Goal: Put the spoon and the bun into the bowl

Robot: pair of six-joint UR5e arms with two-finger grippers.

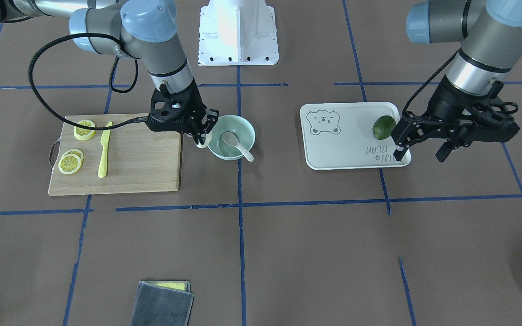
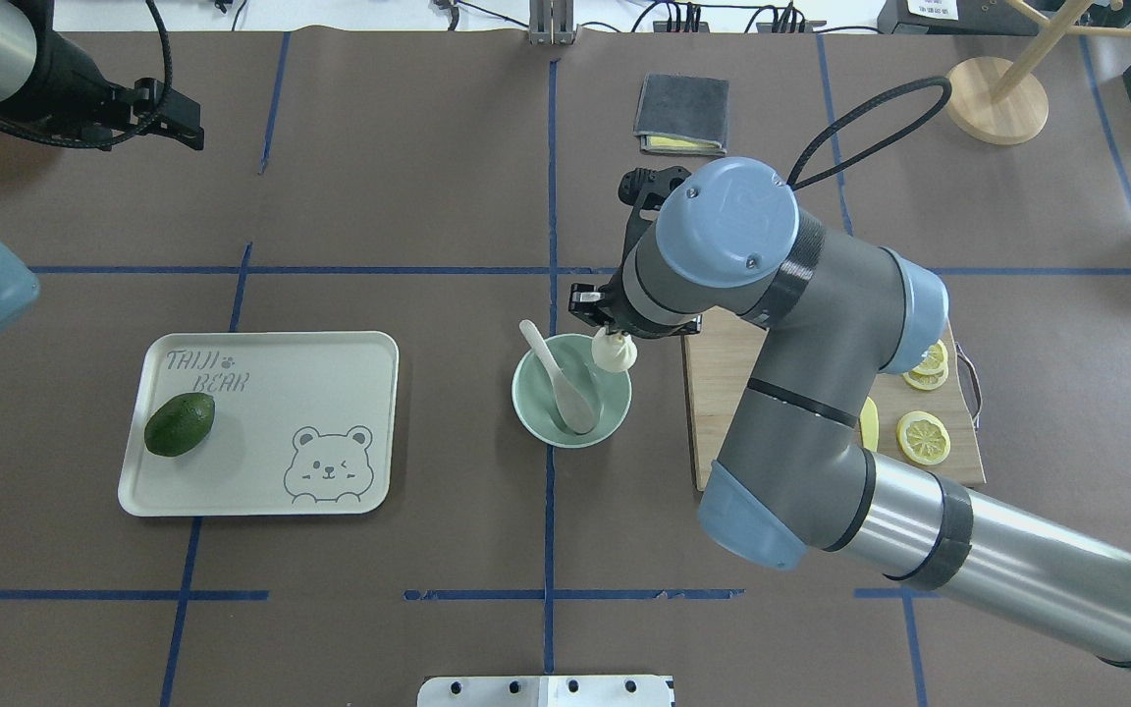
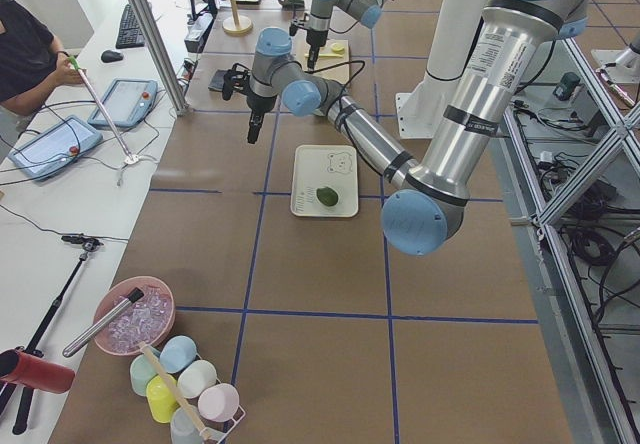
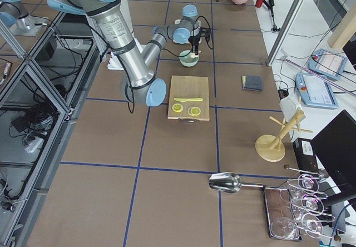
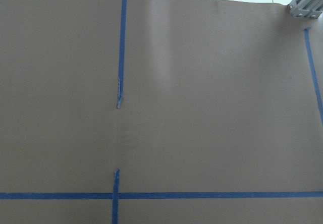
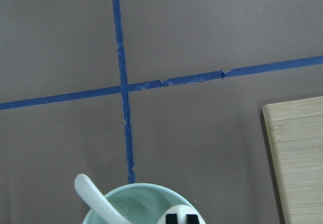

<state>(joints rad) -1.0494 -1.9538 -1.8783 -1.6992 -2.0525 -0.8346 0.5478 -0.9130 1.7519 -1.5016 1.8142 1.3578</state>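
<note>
While the spoon [image 2: 558,378] lies in the bowl [image 2: 538,407] with its handle leaning over the rim, the right gripper [image 1: 200,135] is clamped on the bun [image 2: 615,352]. It holds the bun just above the bowl's rim on the cutting board [image 1: 143,158] side. The left gripper [image 1: 421,154] hangs with its 2 fingers spread, holding nothing, over bare table beside the tray [image 1: 342,149], near the green fruit [image 1: 384,127].

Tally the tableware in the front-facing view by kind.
Bowl: 1
Spoon: 1
Knife: 1
Tray: 1
Cutting board: 1
Total: 5
</note>
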